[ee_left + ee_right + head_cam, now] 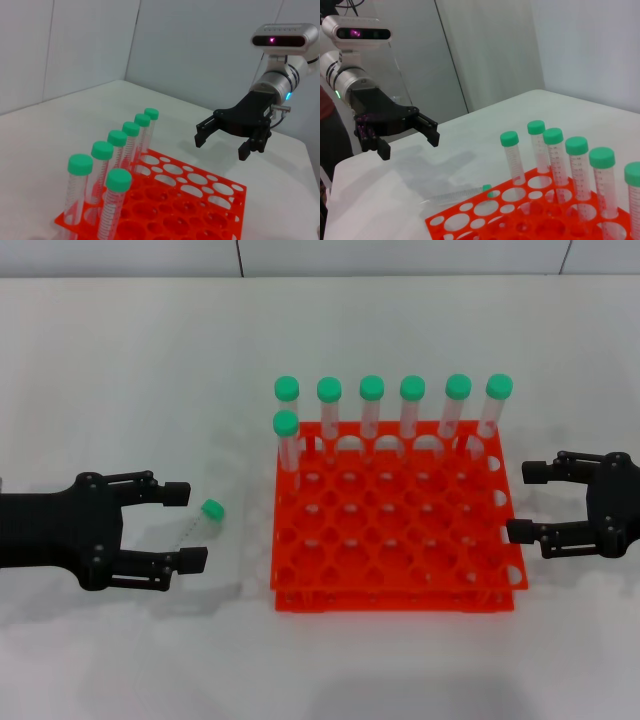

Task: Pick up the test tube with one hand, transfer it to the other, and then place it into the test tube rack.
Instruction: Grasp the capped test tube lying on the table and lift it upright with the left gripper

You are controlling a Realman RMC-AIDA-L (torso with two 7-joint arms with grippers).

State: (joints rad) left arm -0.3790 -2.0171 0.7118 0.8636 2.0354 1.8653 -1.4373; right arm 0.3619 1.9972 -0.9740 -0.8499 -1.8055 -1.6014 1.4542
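Test tube [197,524] lies flat on table [120,370], just beyond left gripper [185,526], fingers spread apart, not touching. Right gripper [528,502] spread too, beside rack [395,540].

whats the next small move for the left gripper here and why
Probably a short advance toward the rack and down, so the fingers straddle the loose test tube. The left gripper is open and empty, and the tube lies flat on the table just past its fingertips, beside the test tube rack. The right gripper waits open on the rack's far side.
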